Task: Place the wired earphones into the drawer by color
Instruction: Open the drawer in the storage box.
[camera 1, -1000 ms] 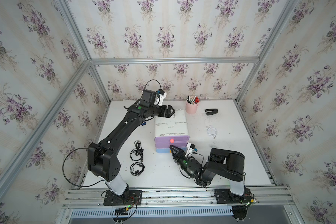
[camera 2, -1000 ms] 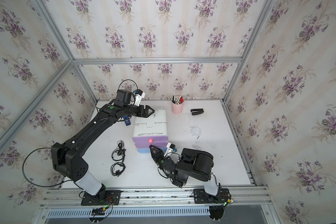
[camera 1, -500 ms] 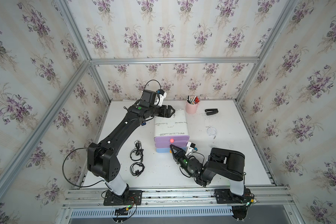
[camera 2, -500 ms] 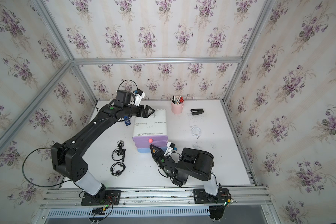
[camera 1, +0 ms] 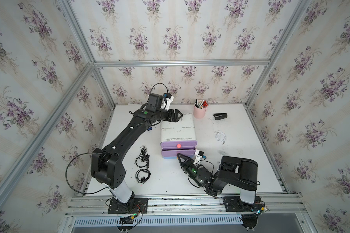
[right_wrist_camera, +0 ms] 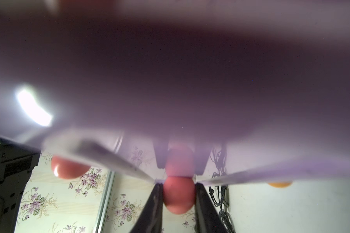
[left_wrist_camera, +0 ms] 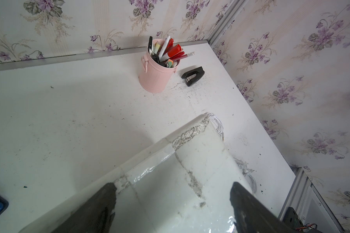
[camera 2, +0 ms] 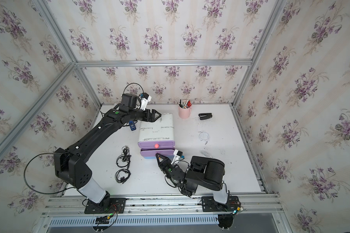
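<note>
Right gripper [camera 1: 178, 155] clamped on pink knob [right_wrist_camera: 178, 198] of lower purple drawer [camera 1: 170, 153]. 2 black earphones [camera 1: 143, 155] on table [camera 1: 170, 181] left of cabinet [camera 1: 178, 129]; white earphones [camera 1: 220, 137] right of it. Left gripper [left_wrist_camera: 172, 186], jaws apart, over cabinet's rear.

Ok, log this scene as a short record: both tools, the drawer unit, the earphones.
left tool: open, over the rear top of the drawer unit
right tool: shut on the red knob of the middle drawer
black earphones: two bundles on the table, left arm's side of the unit; the second lies nearer the front
white earphones: two bundles, right arm's side of the unit
earphones held: none
clutter: pink pen cup, black stapler, by the back wall
</note>
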Controlling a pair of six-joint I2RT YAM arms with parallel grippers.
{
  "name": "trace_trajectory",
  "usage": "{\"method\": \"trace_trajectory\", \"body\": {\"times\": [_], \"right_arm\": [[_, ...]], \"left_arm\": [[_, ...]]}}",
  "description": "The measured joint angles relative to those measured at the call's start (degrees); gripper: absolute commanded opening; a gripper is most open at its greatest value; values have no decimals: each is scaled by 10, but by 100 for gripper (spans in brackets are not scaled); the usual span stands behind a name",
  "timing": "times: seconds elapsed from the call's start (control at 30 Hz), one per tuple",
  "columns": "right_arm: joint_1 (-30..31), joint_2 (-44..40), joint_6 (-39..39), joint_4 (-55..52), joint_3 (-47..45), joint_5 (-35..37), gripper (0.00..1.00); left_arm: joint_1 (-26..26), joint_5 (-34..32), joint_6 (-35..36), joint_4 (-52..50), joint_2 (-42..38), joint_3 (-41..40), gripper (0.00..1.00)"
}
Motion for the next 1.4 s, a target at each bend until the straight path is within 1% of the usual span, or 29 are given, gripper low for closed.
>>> {"method": "trace_trajectory", "body": {"times": [0.27,0.93,1.13,1.27,1.33,1.4], "right_arm": [[50,-38,3,-4,-41,29,13],[175,-70,28,-12,-68,139,12],[192,-85,39,-16,-73,155,13],[193,-85,42,-16,-69,156,21],[193,-81,44,-16,-69,156,30],[193,-73,47,-15,-68,156,36]], "left_arm": [[0,-11,0,7,2,-1,91],[-2,-15,-11,30,-10,-22,91],[-5,-20,-13,30,-13,-24,91],[-7,-23,-13,30,-14,-25,91],[-8,-24,-13,30,-14,-26,91],[-9,-24,-13,31,-15,-28,91]]}}
